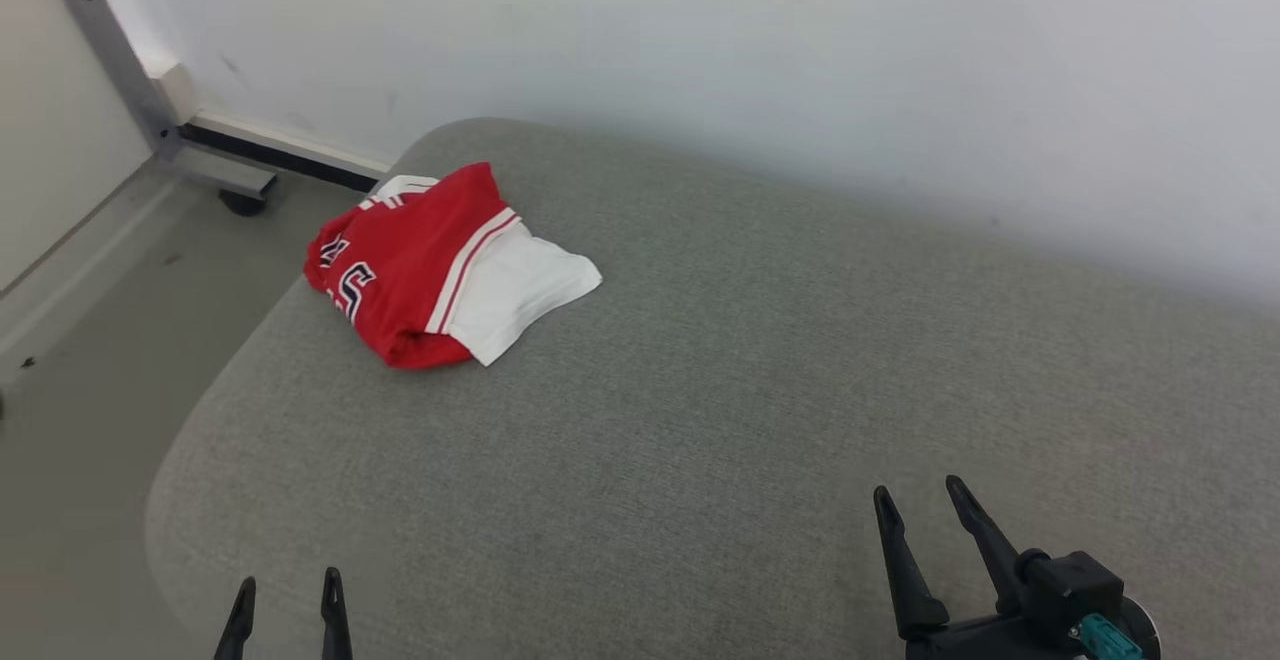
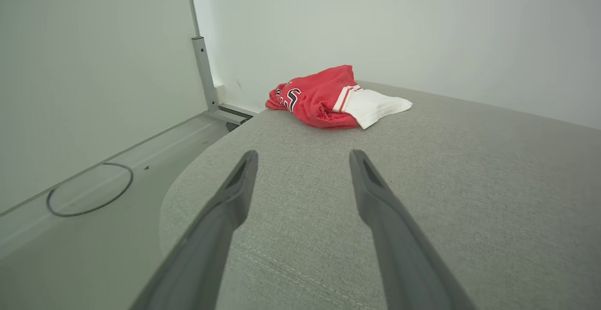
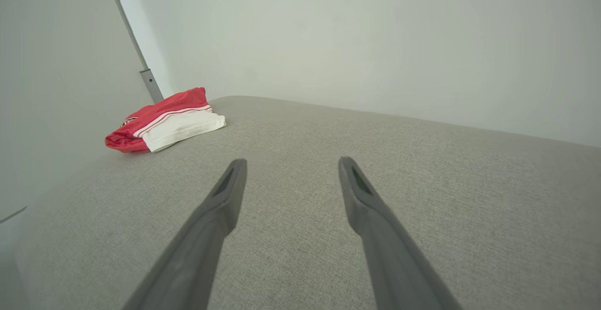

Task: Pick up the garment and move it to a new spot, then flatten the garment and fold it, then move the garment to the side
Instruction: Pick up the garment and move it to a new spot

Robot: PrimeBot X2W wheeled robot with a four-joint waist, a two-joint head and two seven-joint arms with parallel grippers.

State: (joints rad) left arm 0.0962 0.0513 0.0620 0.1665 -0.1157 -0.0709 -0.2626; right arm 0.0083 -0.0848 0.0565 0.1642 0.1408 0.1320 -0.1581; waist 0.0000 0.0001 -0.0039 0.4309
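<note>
Two tools show at the bottom of the head view, and both stand spread with nothing between their fingers. The left tool (image 1: 288, 577) pokes up at the lower left edge, with only its two dark tips in sight. The right tool (image 1: 917, 486) sits at the lower right, its fingers angled up and slightly left from a black mount with a teal part on it. Each wrist view shows its own pair of fingers fanned wide above bare grey fabric, touching nothing.

A garment (image 1: 430, 260) lies in the upper left of the head view, well apart from both tools. It is a compact, bunched bundle. Most of it is red, with dark, white-edged lettering on its left side. A white panel with red-striped trim sticks out toward the right. It rests on the grey fabric-covered worktop (image 1: 700, 390), close to that surface's rounded corner and near its left edge.

In the left wrist view the bundle sits just above centre, beyond the fingertips. In the right wrist view it lies at the middle left.

Behind the worktop rises a plain pale wall (image 1: 700, 40). At the upper left of the head view a grey metal post (image 1: 110, 50) slants down to a base with a dark caster (image 1: 243, 203) on the floor (image 1: 90, 340). A thin cable loop (image 2: 89, 190) lies on the floor at the left of the left wrist view.
</note>
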